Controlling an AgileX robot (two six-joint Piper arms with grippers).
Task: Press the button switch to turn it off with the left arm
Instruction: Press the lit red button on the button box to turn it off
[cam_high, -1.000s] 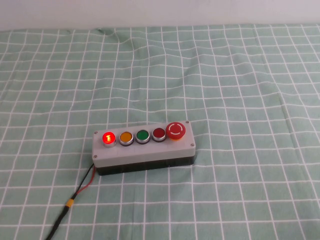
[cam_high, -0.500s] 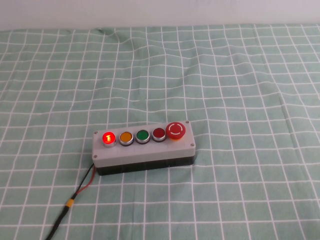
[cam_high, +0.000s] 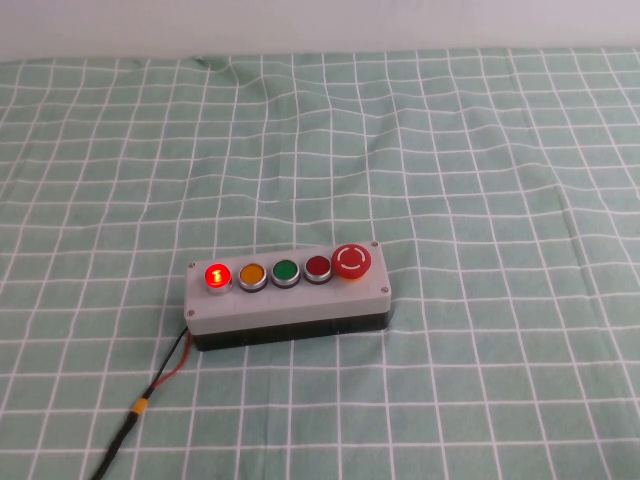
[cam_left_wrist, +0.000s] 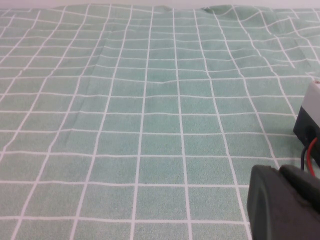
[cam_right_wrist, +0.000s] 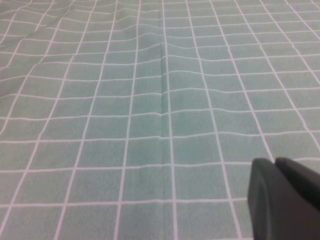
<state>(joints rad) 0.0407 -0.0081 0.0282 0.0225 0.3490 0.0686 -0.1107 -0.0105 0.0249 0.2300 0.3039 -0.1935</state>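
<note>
While the leftmost button (cam_high: 216, 276) on the switch box (cam_high: 288, 295) glows red, we see the box lying on the green checked cloth (cam_high: 450, 150), toward the near side of the table and a little left of centre, its long side slightly turned. Beside the lit button, in one row, stand an amber button (cam_high: 251, 274), a green button (cam_high: 285, 271), a dark red button (cam_high: 317, 267) and, at the right end, a red mushroom-head button (cam_high: 352, 261); a cable (cam_high: 165, 375) leaves the box's left end and runs toward the near edge. We find the left gripper (cam_left_wrist: 279, 175) in its own wrist view, its two dark fingers pressed together with only a thin seam between them, holding nothing, low over the cloth, near the box's cable end but apart from it; the right gripper (cam_right_wrist: 276, 167), in its wrist view, likewise has its fingers closed on nothing, over bare cloth.
</note>
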